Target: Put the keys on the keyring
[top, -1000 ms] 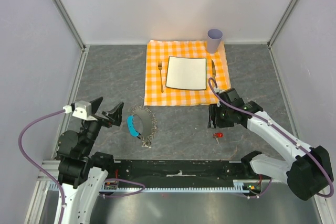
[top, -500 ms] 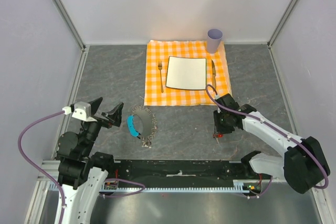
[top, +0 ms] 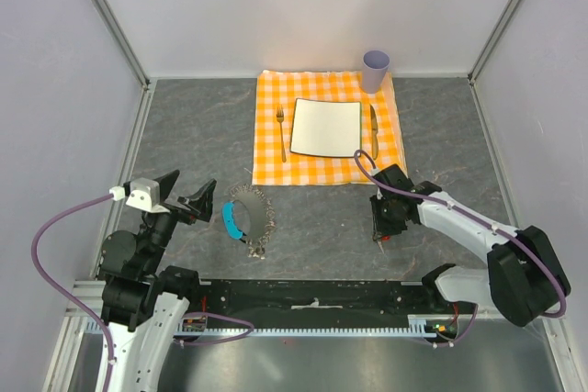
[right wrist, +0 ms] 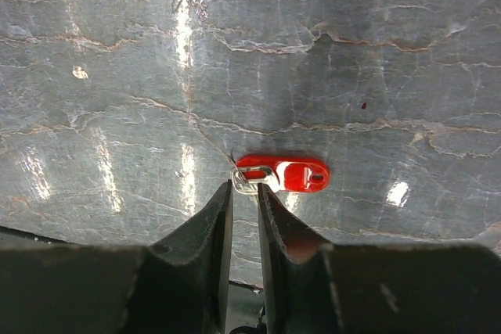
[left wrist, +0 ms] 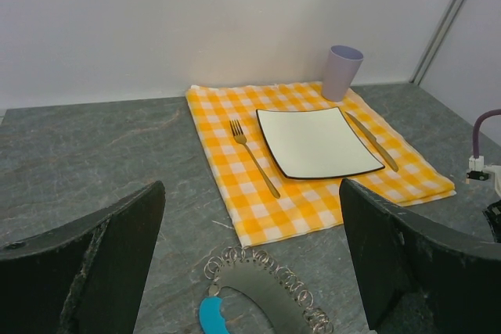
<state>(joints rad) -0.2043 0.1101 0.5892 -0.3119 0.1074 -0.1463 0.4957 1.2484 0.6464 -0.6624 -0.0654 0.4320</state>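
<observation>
The key point(right wrist: 289, 174), a small flat red tag with a silvery metal loop at its left end, lies on the grey table. My right gripper point(right wrist: 244, 187) points straight down on it, its jaws drawn close with the tips still slightly apart at that metal loop. In the top view the right gripper point(top: 381, 229) covers most of the key. The keyring point(top: 250, 218), a curved grey plate edged with several small rings and a blue tab point(left wrist: 211, 314), rests left of centre. My left gripper point(top: 188, 192) hovers just left of it, wide open and empty, and the keyring point(left wrist: 270, 295) shows low between its fingers.
An orange checked cloth point(top: 271, 158) at the back carries a white square plate point(top: 326, 128), a fork point(top: 281, 130) and a knife point(top: 374, 121). A lilac cup point(top: 375, 69) stands at the cloth's far right corner. Walls enclose the table on three sides.
My right gripper has come down toward the near side onto the key, and its jaws have narrowed from about half open to a small gap at the metal loop. The left arm has stayed still.
</observation>
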